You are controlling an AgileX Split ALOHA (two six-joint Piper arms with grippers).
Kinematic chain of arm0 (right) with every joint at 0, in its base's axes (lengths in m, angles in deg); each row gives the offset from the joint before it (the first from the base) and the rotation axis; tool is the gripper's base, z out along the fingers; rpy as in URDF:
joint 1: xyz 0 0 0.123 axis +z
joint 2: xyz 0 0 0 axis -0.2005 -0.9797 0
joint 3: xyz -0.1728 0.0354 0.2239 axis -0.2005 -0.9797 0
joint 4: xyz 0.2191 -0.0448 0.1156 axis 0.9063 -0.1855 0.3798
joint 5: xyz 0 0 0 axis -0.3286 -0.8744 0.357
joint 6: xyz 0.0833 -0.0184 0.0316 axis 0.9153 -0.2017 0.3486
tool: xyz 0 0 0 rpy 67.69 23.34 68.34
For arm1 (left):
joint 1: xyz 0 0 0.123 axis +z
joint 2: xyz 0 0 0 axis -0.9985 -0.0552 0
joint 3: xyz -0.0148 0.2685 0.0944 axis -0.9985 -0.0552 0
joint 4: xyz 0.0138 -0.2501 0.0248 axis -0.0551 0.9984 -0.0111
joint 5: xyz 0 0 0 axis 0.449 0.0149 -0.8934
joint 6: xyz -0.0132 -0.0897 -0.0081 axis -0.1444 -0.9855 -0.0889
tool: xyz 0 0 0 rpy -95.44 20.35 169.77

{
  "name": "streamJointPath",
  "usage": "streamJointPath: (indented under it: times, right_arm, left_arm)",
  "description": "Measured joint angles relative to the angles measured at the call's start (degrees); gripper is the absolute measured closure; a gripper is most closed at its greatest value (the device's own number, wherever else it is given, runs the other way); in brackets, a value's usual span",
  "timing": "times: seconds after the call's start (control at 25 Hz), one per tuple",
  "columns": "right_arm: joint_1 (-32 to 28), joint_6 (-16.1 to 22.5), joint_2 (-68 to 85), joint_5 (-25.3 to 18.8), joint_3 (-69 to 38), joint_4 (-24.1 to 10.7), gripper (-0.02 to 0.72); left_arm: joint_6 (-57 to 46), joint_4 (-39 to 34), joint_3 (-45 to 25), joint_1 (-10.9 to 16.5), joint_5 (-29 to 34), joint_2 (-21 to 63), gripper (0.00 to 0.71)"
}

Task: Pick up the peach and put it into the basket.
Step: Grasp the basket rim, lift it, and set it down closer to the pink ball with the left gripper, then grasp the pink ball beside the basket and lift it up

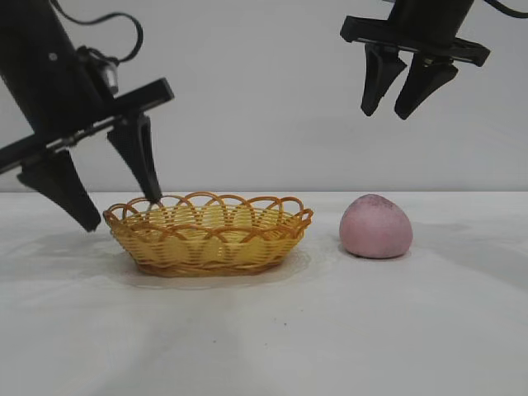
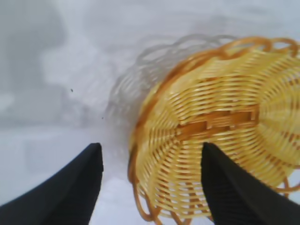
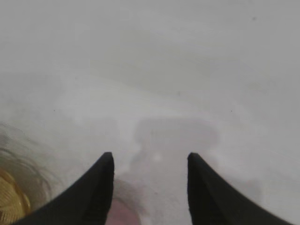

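The dusty-pink peach point(image 1: 376, 226) sits on the white table, to the right of the yellow-orange wicker basket point(image 1: 207, 234). My right gripper point(image 1: 393, 111) hangs open and empty high above the peach, slightly to its right. In the right wrist view a sliver of the peach point(image 3: 123, 216) shows low between the open fingers point(image 3: 150, 157). My left gripper point(image 1: 124, 210) is open and empty, straddling the basket's left end, one finger outside, one over the rim. The left wrist view shows the basket point(image 2: 220, 140) between its fingers point(image 2: 151, 147).
The white table point(image 1: 330, 330) spreads wide in front of the basket and the peach. A plain white wall stands behind. The basket's edge point(image 3: 11, 199) shows at the side of the right wrist view.
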Motion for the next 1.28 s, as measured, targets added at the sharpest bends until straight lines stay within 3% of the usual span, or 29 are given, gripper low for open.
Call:
streamJointPath:
  times: [0.12,0.2,0.36,0.48,0.76,1.0,1.28]
  right_arm:
    - [0.00,0.00,0.00,-0.27,0.00,0.00,0.345]
    - [0.00,-0.04,0.00,-0.52,0.00,0.10,0.345]
    - [0.00,-0.04,0.00,-0.59,0.00,0.10,0.345]
    - [0.00,-0.04,0.00,-0.59,0.00,0.10,0.345]
    - [0.00,-0.04,0.00,-0.88,0.00,0.10,0.345]
    - [0.00,-0.04,0.00,-1.73,0.00,0.10,0.345]
    - [0.00,-0.58,0.00,-2.07,0.00,0.68,0.345]
  left_arm:
    - [0.00,-4.29,0.00,0.91,0.10,1.81,0.286]
    - [0.00,-7.82,0.00,3.69,0.26,2.17,0.286]
    - [-1.43,-21.90,0.00,9.67,0.60,2.16,0.286]
    - [-4.06,-29.19,0.00,12.57,1.39,2.16,0.286]
    - [-9.59,-37.85,0.00,14.05,1.51,6.58,0.286]
    - [-11.33,-38.58,-1.00,14.05,3.28,25.41,0.286]
    - [-11.18,-38.86,-9.88,14.05,13.51,57.72,0.286]
